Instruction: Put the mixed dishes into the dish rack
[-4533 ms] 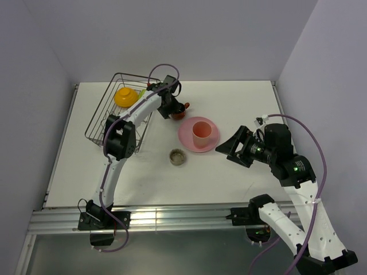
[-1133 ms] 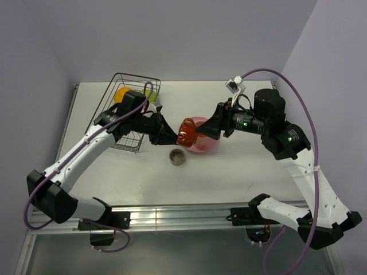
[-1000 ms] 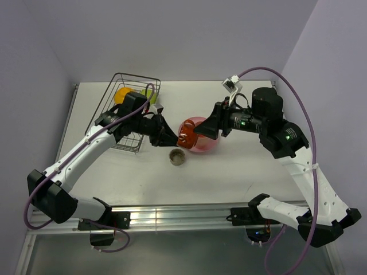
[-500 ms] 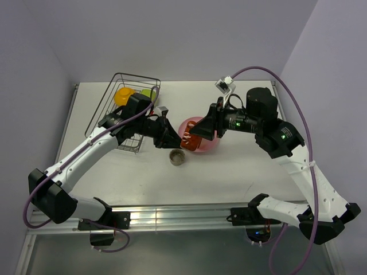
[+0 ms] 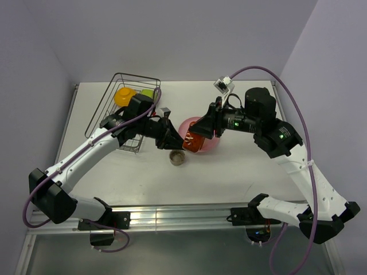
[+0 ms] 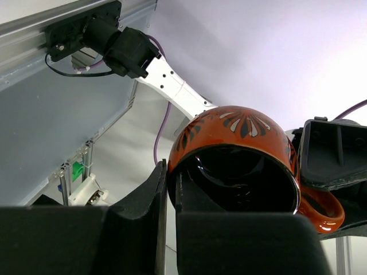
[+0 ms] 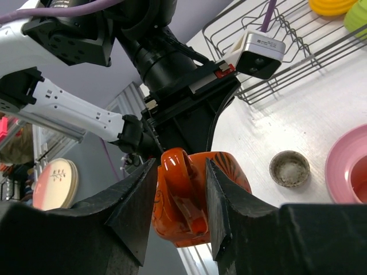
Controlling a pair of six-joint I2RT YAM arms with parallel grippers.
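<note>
A dark red-brown handled mug (image 5: 192,143) hangs in the air between both arms, above the table's middle. My left gripper (image 5: 175,142) is shut on its rim (image 6: 172,166), one finger inside and one outside. My right gripper (image 5: 199,132) straddles the mug's handle (image 7: 182,189); its fingers (image 7: 136,200) stand at either side with a small gap, open. The black wire dish rack (image 5: 137,75) at the far left holds an orange-yellow bowl (image 5: 124,95) and a yellow-green bowl (image 5: 147,93). A pink plate (image 5: 210,144) lies under the right gripper. A small grey-brown dish (image 5: 177,157) sits just below the mug.
The rack's near wall (image 7: 269,57) is close behind my left wrist. The white table ends at a metal rail (image 5: 172,216) by the arm bases. Purple walls close the back and both sides.
My right gripper has moved left onto the mug's handle and its jaws have narrowed around it. The left gripper has lifted the mug well off the table, now shut on the rim.
</note>
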